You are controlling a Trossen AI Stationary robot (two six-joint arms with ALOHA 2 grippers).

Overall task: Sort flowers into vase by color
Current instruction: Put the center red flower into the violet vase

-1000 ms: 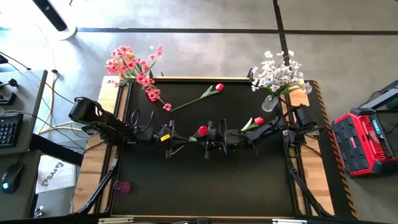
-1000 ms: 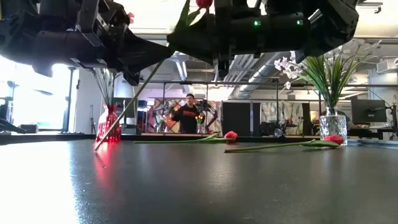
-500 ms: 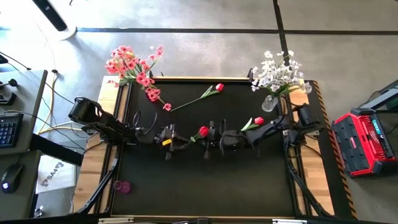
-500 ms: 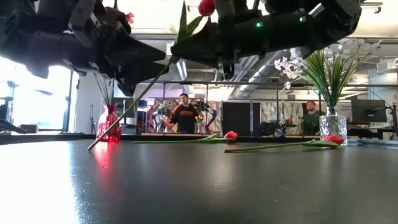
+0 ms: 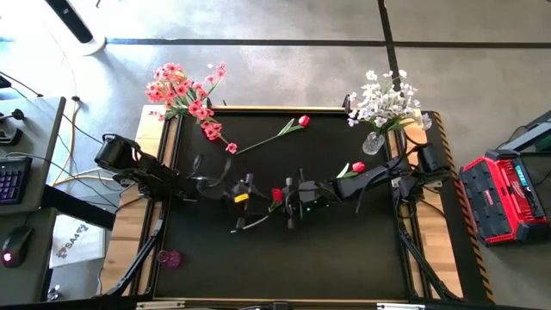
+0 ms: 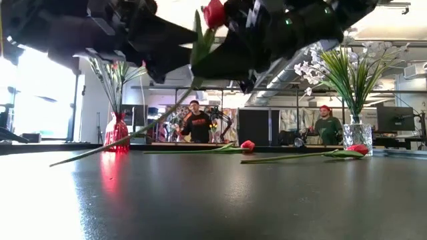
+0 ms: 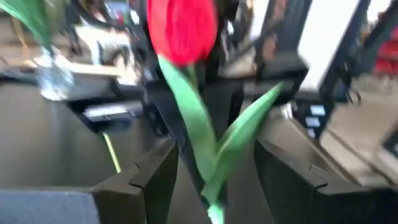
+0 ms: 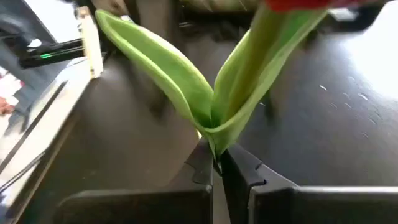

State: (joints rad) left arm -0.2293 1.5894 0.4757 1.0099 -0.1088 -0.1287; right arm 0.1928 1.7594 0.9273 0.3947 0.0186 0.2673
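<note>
Two grippers meet above the middle of the dark surface. The right gripper is clenched on the stem of a red tulip, just below where its two green leaves fork. The left gripper sits just beside it, fingers spread apart on either side of the same stem, not touching it. From the tulip, the thin stem slants down toward the surface. Beyond the tulip, two more red tulips lie flat on the surface, well apart. Farther out, a red vase at one far corner holds pink blossoms, and a clear vase at the other holds white blossoms.
</note>
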